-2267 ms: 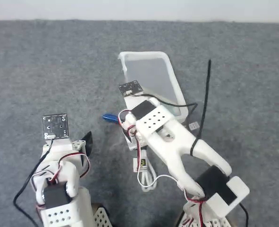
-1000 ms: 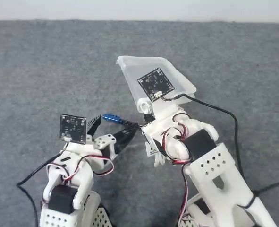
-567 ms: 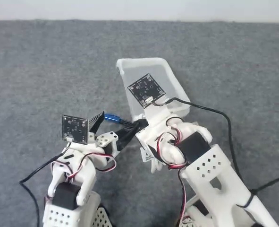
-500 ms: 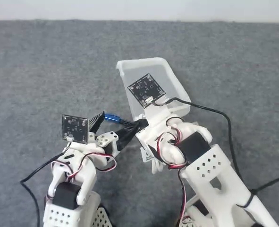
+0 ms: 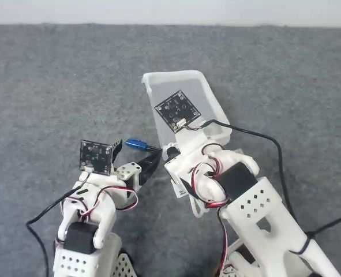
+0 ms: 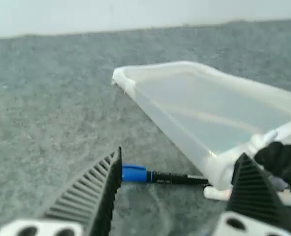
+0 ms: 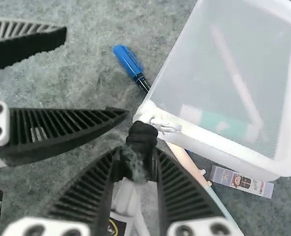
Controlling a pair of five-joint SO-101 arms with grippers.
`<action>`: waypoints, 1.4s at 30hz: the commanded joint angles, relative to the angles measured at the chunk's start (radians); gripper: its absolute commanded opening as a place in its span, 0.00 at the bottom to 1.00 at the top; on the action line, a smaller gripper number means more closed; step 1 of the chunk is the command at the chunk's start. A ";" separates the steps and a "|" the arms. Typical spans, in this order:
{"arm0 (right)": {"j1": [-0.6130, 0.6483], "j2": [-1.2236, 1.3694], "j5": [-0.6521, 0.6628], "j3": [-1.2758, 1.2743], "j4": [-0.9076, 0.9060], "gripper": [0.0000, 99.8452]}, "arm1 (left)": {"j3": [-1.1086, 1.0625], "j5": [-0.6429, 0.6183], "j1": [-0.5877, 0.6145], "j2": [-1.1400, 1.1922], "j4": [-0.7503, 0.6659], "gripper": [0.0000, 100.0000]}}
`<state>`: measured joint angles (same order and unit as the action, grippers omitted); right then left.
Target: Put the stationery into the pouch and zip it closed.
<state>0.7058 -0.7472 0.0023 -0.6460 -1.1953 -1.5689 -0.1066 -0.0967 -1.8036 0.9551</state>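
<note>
1. The left gripper [image 6: 179, 162] is released, jaws wide. It hangs low over the grey worktop [image 5: 55, 86] and straddles the pen [image 6: 162, 176].
2. The pen has a blue cap and a black barrel. It lies flat on the worktop between those jaws, touching neither, and its barrel end runs up to the pouch's near corner.
3. The right gripper [image 7: 139, 150] is clenched on the black tab [image 7: 141, 135] at that corner, and seems to hold that end of the pouch up off the worktop.
4. The translucent pouch [image 5: 182, 92] lies beyond both grippers, with a pale stick and a teal-banded piece inside. A small printed block [image 7: 239, 181] lies outside, just beside its edge. I cannot tell how far the mouth is open.
5. The step in hand looks like getting ready to zip, with the left gripper coming to the pouch's near corner and zipping not yet begun.
6. Next, the left gripper likely needs to close on the pouch's near corner, beside the right gripper. It would then hold that corner while the right gripper pulls the tab.
</note>
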 commanded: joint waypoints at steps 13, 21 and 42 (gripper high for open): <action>0.007 -0.177 0.005 0.017 0.016 0.01 | 0.008 0.041 -0.044 -0.020 0.032 0.33; 0.012 -0.191 0.005 -0.015 0.018 0.01 | 0.010 -0.006 -0.046 -0.020 0.006 0.33; 0.096 -0.251 0.011 -0.015 0.007 0.01 | -0.024 -0.005 -0.006 -0.020 -0.048 0.33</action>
<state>0.7933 -0.9160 0.0023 -0.6751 -1.1953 -1.6057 -0.0974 -0.1304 -1.8036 0.9429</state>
